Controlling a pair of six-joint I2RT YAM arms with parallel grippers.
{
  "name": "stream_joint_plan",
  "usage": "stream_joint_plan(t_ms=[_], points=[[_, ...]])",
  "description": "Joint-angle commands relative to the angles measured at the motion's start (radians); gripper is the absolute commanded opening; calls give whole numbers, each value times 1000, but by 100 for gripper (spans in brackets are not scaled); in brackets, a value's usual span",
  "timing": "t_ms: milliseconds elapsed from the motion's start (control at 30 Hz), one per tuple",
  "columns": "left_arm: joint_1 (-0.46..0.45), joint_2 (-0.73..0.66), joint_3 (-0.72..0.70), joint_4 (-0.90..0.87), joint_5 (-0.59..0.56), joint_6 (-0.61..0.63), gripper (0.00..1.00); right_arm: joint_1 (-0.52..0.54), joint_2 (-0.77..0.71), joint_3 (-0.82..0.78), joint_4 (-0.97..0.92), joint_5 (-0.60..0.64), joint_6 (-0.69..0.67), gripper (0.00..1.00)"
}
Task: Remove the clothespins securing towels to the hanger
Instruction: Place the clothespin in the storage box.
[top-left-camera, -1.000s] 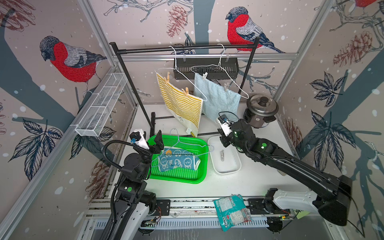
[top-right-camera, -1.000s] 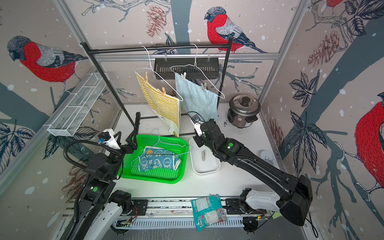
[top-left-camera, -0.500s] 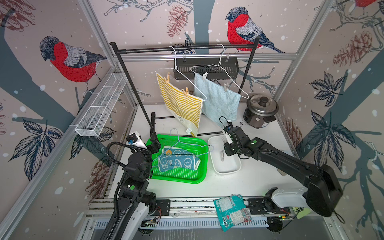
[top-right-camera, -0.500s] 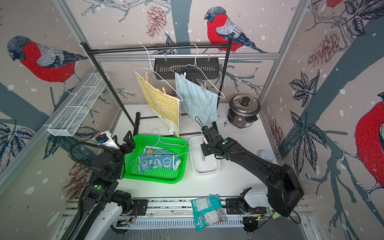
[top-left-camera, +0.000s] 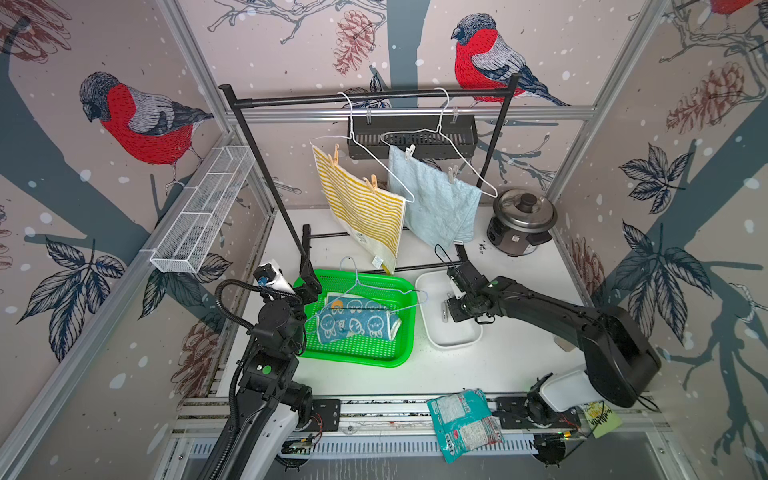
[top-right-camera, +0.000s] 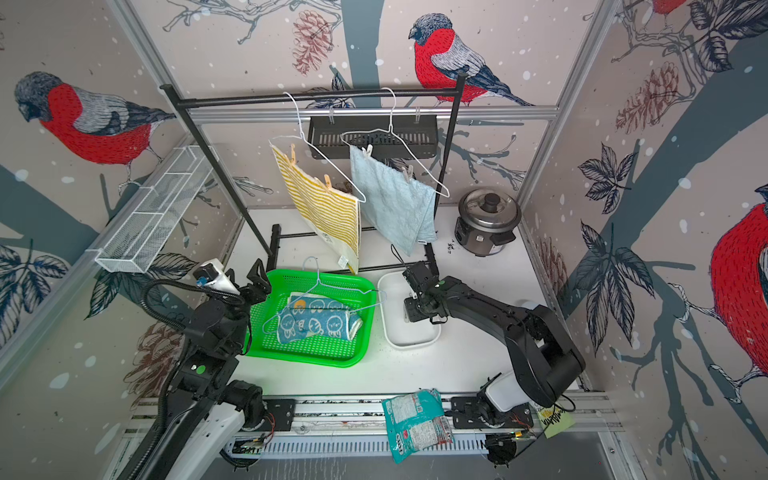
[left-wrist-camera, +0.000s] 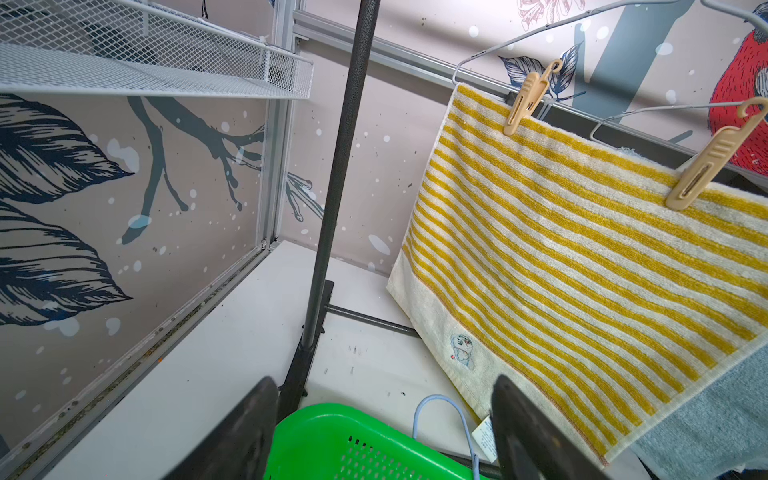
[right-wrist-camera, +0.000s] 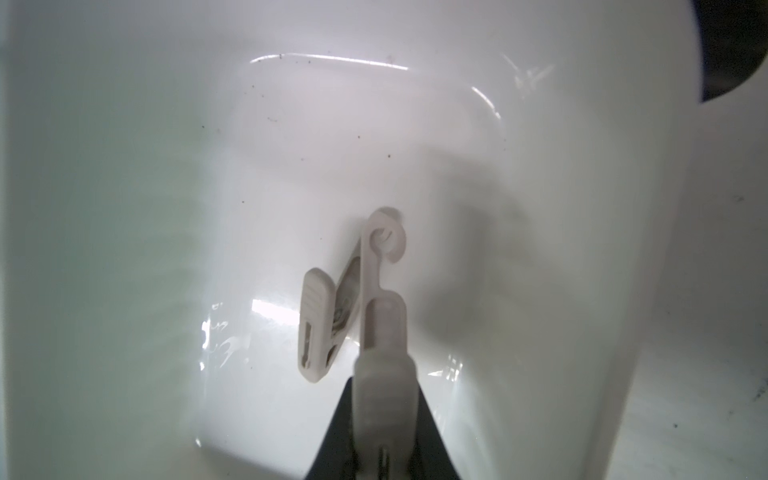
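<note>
My right gripper (right-wrist-camera: 384, 415) is shut on a pale clothespin (right-wrist-camera: 384, 332) and holds it low inside the white tray (top-left-camera: 453, 340). A second pale clothespin (right-wrist-camera: 318, 328) lies on the tray floor beside it. On the rack, two tan clothespins (left-wrist-camera: 528, 99) (left-wrist-camera: 706, 166) pin the yellow-striped towel (top-left-camera: 365, 212) to a wire hanger. Two white ones (top-left-camera: 410, 151) (top-left-camera: 453, 174) hold the light-blue towel (top-left-camera: 436, 199). The teal towel (top-left-camera: 353, 324) lies in the green basket (top-left-camera: 361, 357) under a loose hanger (top-left-camera: 374, 299). My left gripper (left-wrist-camera: 382, 386) hangs open and empty at the basket's far corner.
The black rack post (top-left-camera: 266, 174) and its foot stand right by my left gripper. A rice cooker (top-left-camera: 521, 222) sits at the back right. A white mesh shelf (top-left-camera: 203, 208) juts from the left wall. A snack packet (top-left-camera: 463, 419) lies on the front rail.
My right gripper has come down from below the light-blue towel into the white tray, carrying the pale clothespin. The left gripper has barely moved.
</note>
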Motion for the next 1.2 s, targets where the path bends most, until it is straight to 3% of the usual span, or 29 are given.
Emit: stream_joint_plan(t_ms=[0, 300, 833, 1167], points=[[0, 4, 10, 40, -22, -19, 80, -1, 18, 4, 4, 27, 5, 9], [1, 14, 18, 34, -23, -12, 80, -2, 21, 12, 3, 31, -2, 39], [1, -8, 20, 15, -30, 12, 80, -2, -117, 79, -48, 153, -36, 48], [1, -48, 40, -68, -41, 7, 80, 9, -207, 267, -38, 127, -193, 58]])
